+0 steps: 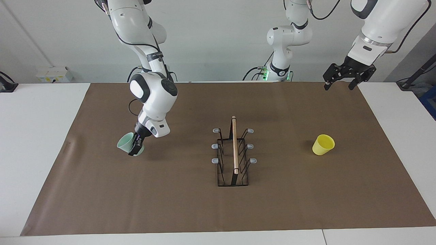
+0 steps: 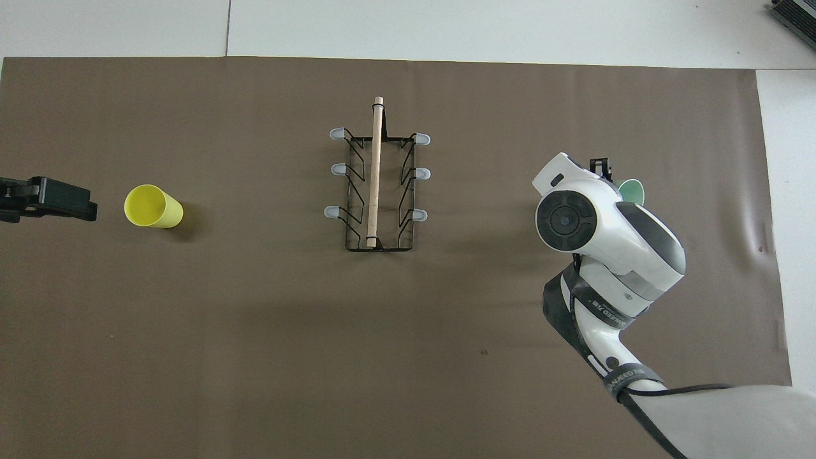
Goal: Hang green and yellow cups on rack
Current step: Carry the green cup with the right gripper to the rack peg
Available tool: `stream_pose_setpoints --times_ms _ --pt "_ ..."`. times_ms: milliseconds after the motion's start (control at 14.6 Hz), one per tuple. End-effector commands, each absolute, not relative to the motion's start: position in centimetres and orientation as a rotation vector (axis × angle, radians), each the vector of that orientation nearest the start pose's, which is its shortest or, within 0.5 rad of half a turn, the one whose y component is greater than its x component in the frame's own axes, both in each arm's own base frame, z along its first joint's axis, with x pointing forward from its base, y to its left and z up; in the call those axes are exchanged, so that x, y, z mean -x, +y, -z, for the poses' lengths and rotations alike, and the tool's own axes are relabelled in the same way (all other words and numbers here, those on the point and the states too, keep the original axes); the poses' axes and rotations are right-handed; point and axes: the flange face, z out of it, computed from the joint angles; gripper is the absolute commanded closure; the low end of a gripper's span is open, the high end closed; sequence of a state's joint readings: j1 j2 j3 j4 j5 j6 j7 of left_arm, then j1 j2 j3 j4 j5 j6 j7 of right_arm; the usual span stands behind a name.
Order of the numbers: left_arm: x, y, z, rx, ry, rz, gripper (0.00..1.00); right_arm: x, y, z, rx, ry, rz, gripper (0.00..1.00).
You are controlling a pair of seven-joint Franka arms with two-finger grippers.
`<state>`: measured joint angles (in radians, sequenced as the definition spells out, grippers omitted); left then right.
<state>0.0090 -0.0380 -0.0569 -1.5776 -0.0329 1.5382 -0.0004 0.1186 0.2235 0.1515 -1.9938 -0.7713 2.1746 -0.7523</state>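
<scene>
Facing view shows the right pincer (image 1: pixel 135 147) low over the brown mat (image 1: pixel 190 207), toward the right arm's end of the surface (image 1: pixel 34 136), its fingers clamped on the wall of the green cup (image 1: pixel 125 143). That cup is tilted, mouth turned away from the rack (image 1: pixel 233 153), and sits at or just above the mat; contact with the mat cannot be judged. Overhead, the arm's wrist hides most of the cup, with only a sliver of green rim (image 2: pixel 632 190) showing. The rack stands mid-mat, rod running away from the robots, all six prongs bare. The yellow cup (image 1: pixel 323 144) stands upright on the mat toward the left arm's end, well apart from the rack. The left pincer (image 1: pixel 344 81) waits raised over the left arm's end of the mat, fingers spread wide, holding nothing.
</scene>
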Motion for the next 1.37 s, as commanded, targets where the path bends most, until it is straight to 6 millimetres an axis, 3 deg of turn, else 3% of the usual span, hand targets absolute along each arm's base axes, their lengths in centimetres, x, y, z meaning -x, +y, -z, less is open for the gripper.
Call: stream_pose_setpoints --times_ms 0,478,820,889,1094,1299 --pt "-53.2 -2.8 -63.9 3.172 0.077 -0.013 0.0 -58.8 13.9 -38.4 -2.154 1.686 0.117 1.0" --pt "-53.1 -2.6 -63.8 3.173 0.072 -0.02 0.0 -58.9 15.7 -45.7 -2.841 1.481 -0.341 1.0" --pt "-53.1 -1.9 -64.3 3.175 0.041 0.001 0.0 -59.1 16.6 -49.0 -3.174 1.302 -0.744 1.0" --pt "-53.2 -1.9 -64.2 3.183 0.034 0.016 0.0 -59.2 16.5 -49.2 -3.224 1.288 -0.841 1.0" --pt "-53.8 0.8 -63.2 3.191 -0.068 0.0 0.0 -59.3 15.3 -49.7 -3.292 1.285 -1.114 1.0" --pt "-53.1 -0.2 -62.1 3.186 -0.061 -0.059 0.0 -58.2 14.9 -48.4 -3.279 1.188 -1.412 1.0"
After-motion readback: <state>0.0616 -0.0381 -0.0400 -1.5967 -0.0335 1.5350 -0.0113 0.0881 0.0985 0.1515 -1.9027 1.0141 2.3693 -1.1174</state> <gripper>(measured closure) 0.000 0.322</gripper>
